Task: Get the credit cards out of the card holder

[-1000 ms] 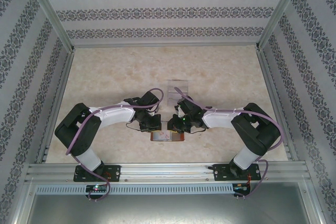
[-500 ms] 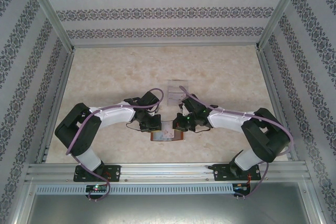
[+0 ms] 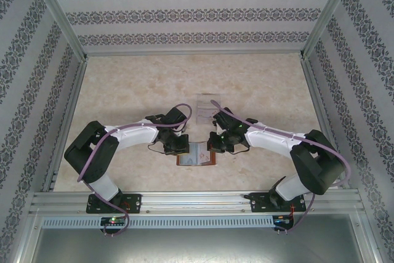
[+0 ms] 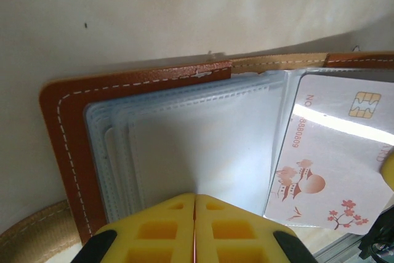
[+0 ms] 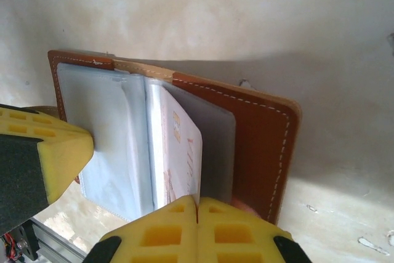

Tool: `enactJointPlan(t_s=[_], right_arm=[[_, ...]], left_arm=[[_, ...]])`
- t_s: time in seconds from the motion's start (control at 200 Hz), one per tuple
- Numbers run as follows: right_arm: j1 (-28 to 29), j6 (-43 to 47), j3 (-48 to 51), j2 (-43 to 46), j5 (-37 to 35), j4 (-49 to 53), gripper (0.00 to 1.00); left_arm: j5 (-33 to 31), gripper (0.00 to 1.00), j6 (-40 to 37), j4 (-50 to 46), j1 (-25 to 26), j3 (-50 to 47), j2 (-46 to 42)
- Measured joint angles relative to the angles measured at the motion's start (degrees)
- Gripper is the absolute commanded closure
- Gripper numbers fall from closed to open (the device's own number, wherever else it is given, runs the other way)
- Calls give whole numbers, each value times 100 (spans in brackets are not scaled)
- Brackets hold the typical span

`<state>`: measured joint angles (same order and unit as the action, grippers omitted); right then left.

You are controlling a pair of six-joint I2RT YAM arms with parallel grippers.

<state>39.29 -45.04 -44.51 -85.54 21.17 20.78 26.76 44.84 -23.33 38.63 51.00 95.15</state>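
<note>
The card holder lies open near the table's front edge, reddish-brown leather with clear grey-blue sleeves. My left gripper is shut, and its tips rest on the left stack of sleeves. A pale credit card with a gold chip and pink print stands tilted up from the right-hand sleeves. My right gripper is shut on that card's near edge. From above, the left gripper and right gripper flank the card holder.
A clear plastic tray sits on the table just beyond the two grippers. The aluminium rail runs along the near edge a little in front of the card holder. Patterned walls close in the left, right and back sides.
My right gripper has closed onto the pale card and drawn slightly right and away from the rail, its elbow swinging outward. The left arm has stayed in place.
</note>
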Motion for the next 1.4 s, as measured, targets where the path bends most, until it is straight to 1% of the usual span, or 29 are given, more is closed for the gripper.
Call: enactJointPlan(t_s=[0.34, 0.55, 0.769, 0.854, 1.069, 1.399], right_arm=[[264, -216, -232, -125, 74, -133, 90], [402, -326, -254, -170, 81, -168, 88], [411, -417, -254, -170, 74, -92, 86], [413, -433, -254, -170, 74, -61, 86], [413, -452, -254, -168, 52, 4, 95], [407, -382, -280, 2, -103, 186, 97]], left_arm=[[2, 92, 0, 0, 0, 0, 0], [2, 92, -2, 0, 0, 0, 0], [4, 92, -4, 0, 0, 0, 0], [4, 92, -9, 0, 0, 0, 0], [0, 92, -24, -2, 0, 2, 0], [-166, 91, -70, -199, 0, 101, -94]])
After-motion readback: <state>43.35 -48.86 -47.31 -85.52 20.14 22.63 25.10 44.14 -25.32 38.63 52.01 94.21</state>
